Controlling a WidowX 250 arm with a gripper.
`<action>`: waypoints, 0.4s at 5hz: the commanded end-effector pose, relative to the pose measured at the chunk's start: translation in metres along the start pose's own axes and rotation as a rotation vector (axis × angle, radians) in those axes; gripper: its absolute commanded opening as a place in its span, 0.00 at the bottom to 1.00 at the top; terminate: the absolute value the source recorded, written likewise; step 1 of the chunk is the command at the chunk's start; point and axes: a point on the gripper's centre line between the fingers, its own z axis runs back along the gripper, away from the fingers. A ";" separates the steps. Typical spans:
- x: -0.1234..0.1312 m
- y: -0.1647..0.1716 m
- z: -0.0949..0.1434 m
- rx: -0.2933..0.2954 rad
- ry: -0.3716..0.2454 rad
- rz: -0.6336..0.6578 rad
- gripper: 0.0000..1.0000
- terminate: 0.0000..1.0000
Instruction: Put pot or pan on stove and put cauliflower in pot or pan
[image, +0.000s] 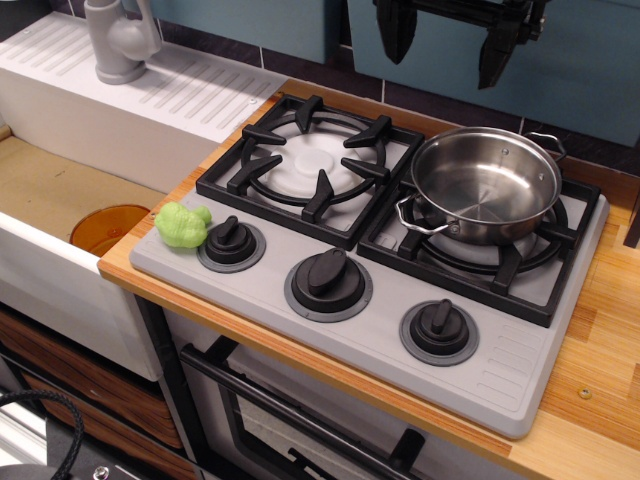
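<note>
- Nearest me, at the tabletop's (560, 440) near-left corner, I see the cauliflower (181, 224) lying on the front-left corner of the stove (500, 370), touching or just beside the leftmost knob (231, 243).
- It is a lumpy green blob, a little longer side to side than front to back as I read it, so I have no strong axis to line up on.
- Just past that corner, down in the sink (60, 190), sits an orange cup (107, 228); I leave that alone.
- Further back on the right, the pan (487, 184) already rests on the right burner grate, upright and empty, one loop handle towards me and one away.
- I judge the first half of the task done; the cauliflower has not yet been picked up.
- Farthest off, at the top edge of the view, my tool (452, 45) hangs high above the tabletop's far edge, its two dark fingers spread apart and holding nothing.
- The move ahead turns on this: the cauliflower lies well to the left of the tool and well towards the near edge, on the far side of the stove from the pan.
</note>
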 end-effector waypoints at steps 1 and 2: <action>0.000 0.000 0.000 0.000 0.000 0.000 1.00 0.00; 0.002 -0.004 -0.017 -0.033 -0.040 0.022 1.00 0.00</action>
